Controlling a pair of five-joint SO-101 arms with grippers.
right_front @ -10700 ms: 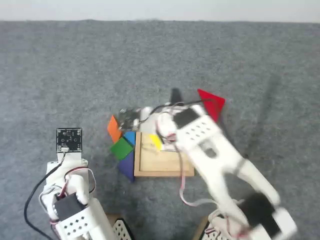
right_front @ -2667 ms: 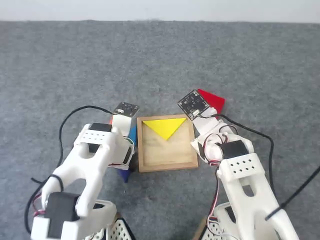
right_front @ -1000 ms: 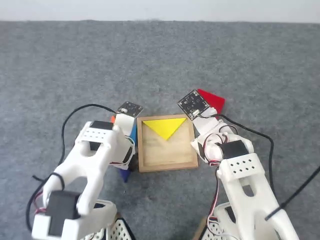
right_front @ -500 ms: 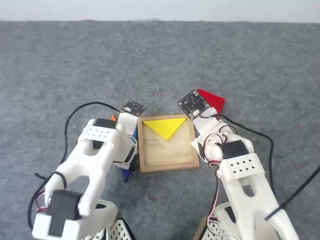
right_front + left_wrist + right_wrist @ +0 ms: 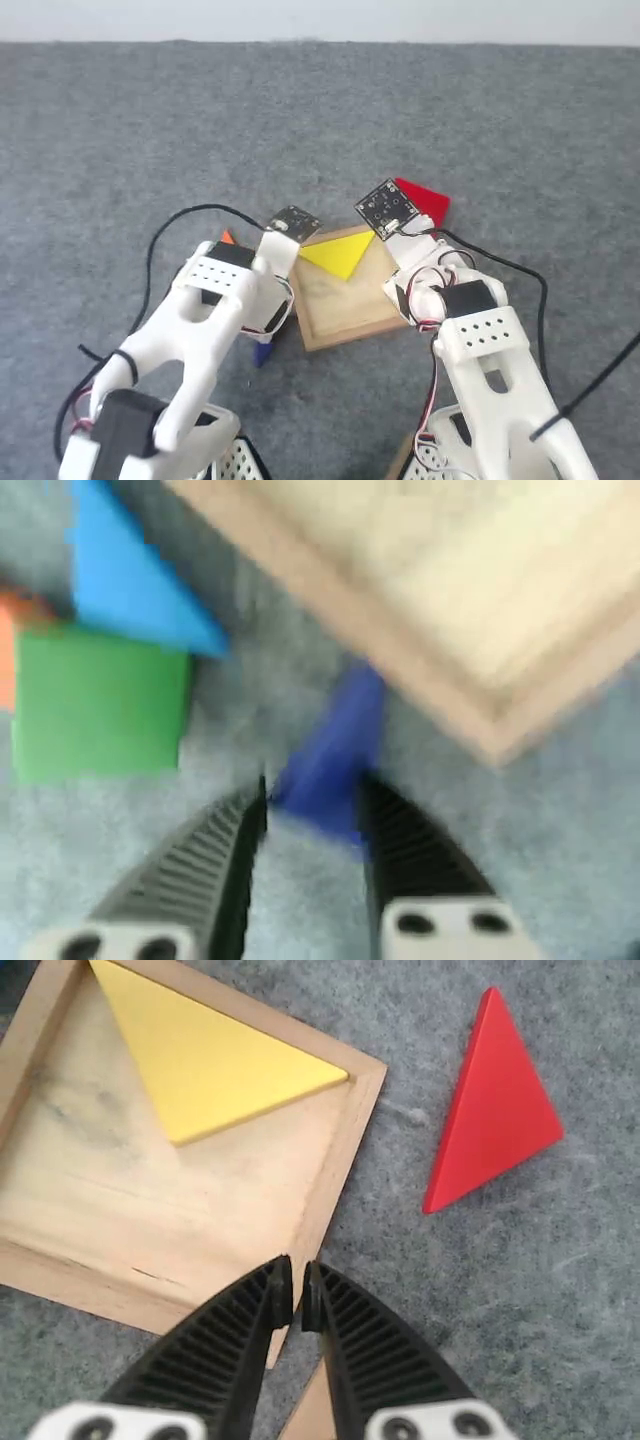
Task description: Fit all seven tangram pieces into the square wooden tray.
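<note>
The square wooden tray (image 5: 350,297) lies skewed on the grey carpet, with the yellow triangle (image 5: 340,253) in its far corner. Next to the tray's left corner is a dark blue piece (image 5: 332,752), and my left gripper (image 5: 312,790) is shut on it. A light blue triangle (image 5: 130,580), a green square (image 5: 95,700) and an orange piece (image 5: 227,238) lie just beyond. My right gripper (image 5: 296,1278) is shut and holds nothing, above the tray's rim (image 5: 335,1175) on the right side. The red triangle (image 5: 425,203) lies on the carpet past the tray's far right corner.
My left arm (image 5: 215,310) covers the pieces left of the tray in the high view. My right arm (image 5: 470,330) stands along the tray's right side. Open carpet stretches to the back and to both sides.
My left arm has swung to the right against the tray, and the tray has turned counterclockwise out of square. The dark blue piece shifted slightly. The right arm has moved to the right and down, and its gripper has closed.
</note>
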